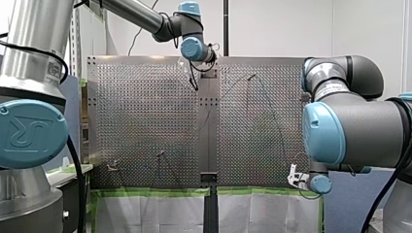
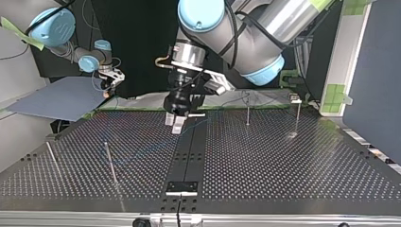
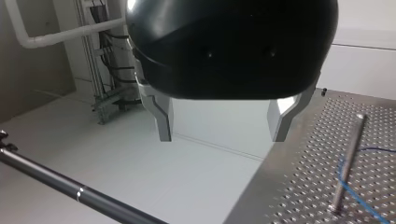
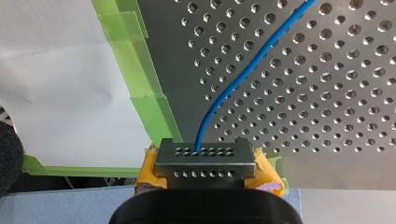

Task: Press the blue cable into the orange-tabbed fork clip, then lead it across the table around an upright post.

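My right gripper pinches the cable at the table's five o'clock corner, front view. My left gripper hangs open at twelve.

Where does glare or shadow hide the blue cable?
Right wrist view: even light, blue cable plain up to my right end effector. Front view: sheen on the table nearly swallows it. Left wrist view: my left end effector backlit, dark.

On the table, we see two posts near the top view's left edge and two more toward its far right corner. The cable lies between them, running to our right gripper at the table's corner.
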Motion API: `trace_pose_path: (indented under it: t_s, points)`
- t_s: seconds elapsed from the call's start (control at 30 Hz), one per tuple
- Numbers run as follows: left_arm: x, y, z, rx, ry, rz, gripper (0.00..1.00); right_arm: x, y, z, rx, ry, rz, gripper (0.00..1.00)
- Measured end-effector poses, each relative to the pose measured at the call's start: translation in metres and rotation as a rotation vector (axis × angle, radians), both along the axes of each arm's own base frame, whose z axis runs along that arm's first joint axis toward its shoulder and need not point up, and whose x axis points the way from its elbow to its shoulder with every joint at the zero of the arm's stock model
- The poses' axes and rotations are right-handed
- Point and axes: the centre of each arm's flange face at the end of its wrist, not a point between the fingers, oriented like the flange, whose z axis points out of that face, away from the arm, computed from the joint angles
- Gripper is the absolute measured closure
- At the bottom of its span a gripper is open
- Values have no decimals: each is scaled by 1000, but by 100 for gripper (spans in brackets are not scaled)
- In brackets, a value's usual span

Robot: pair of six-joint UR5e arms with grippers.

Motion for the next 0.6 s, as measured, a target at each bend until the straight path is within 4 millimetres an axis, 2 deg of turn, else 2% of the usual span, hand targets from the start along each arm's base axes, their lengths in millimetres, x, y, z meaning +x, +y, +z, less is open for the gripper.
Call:
trace_pose_path:
  t_s: [0.6]
  points:
    - [-6, 15, -67, -13, 42, -4, 1, 3, 0, 0, -2, 4, 7, 100]
